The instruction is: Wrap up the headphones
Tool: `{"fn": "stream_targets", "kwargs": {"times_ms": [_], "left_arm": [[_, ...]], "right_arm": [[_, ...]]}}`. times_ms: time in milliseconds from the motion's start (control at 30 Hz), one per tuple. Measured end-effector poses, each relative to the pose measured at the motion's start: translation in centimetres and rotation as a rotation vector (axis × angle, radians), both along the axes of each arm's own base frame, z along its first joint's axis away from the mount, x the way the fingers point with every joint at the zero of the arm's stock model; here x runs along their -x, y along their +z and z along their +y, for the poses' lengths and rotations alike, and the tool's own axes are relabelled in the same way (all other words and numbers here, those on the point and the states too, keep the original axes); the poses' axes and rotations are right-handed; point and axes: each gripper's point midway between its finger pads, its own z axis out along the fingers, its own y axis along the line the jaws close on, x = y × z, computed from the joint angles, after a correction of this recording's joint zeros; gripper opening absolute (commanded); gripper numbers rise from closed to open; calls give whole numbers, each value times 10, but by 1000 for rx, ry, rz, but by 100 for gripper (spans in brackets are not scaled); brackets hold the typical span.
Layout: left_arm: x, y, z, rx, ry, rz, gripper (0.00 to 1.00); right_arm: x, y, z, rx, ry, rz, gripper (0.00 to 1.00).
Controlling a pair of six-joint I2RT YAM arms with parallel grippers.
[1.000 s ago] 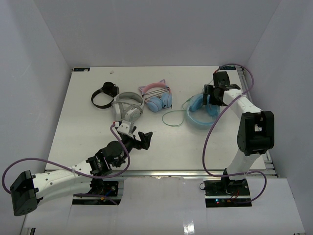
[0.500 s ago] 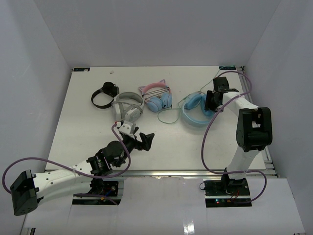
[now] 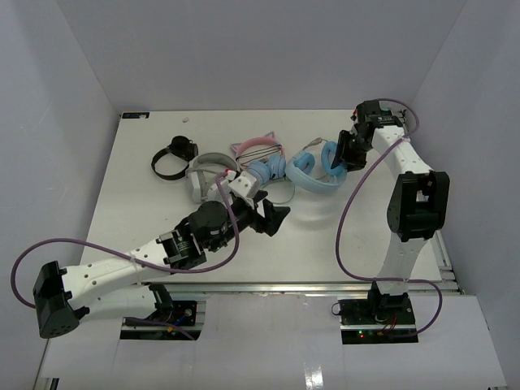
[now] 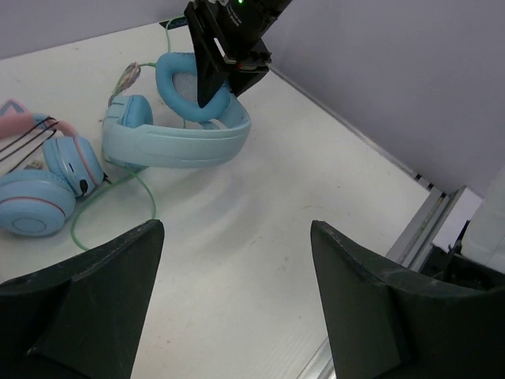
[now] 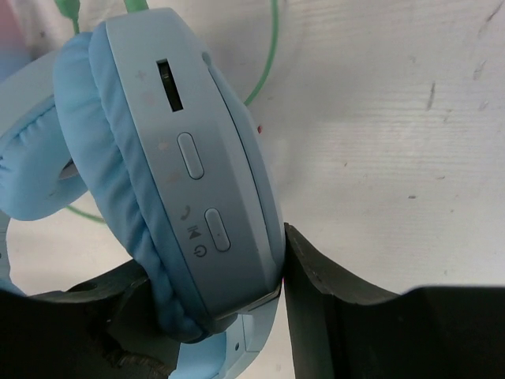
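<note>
The light-blue headphones lie at the back right of the table, right beside the pink cat-ear pair. My right gripper is shut on their right cup, one finger on the padding and one on the button side. The headband points left toward the other cup. The thin pale-green cable trails from the cups across the table and also shows in the right wrist view. My left gripper is open and empty over bare table, in front of the headphones.
The pink cat-ear pair with blue cups touches or nearly touches the light-blue pair. A grey-white pair and a black pair lie further left. The table's right edge with a metal rail is well to the right of my left gripper.
My right gripper has dragged the light-blue headphones left and toward the back, up against the pink pair. My left arm has reached forward and to the right, toward them.
</note>
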Motion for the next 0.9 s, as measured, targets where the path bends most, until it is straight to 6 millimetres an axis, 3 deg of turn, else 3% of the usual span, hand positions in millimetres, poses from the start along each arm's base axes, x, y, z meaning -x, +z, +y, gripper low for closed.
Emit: {"fn": "stream_targets", "kwargs": {"times_ms": [233,400,633,900], "left_arm": [[-3,-3,-13,-236,-3,-153,87],[-14,-5,-17,-496,30,-377,79],[-19,-8,-24,-755,30,-697,81],[-23,30,-32,-802,97,-940,82]], "right_arm": [[28,16,22,-122,95,79,8],[41,29,39,-227,134,95,8],[74,58,69,-429,189,107,8],[105,92,99,-569,267,78,8]]}}
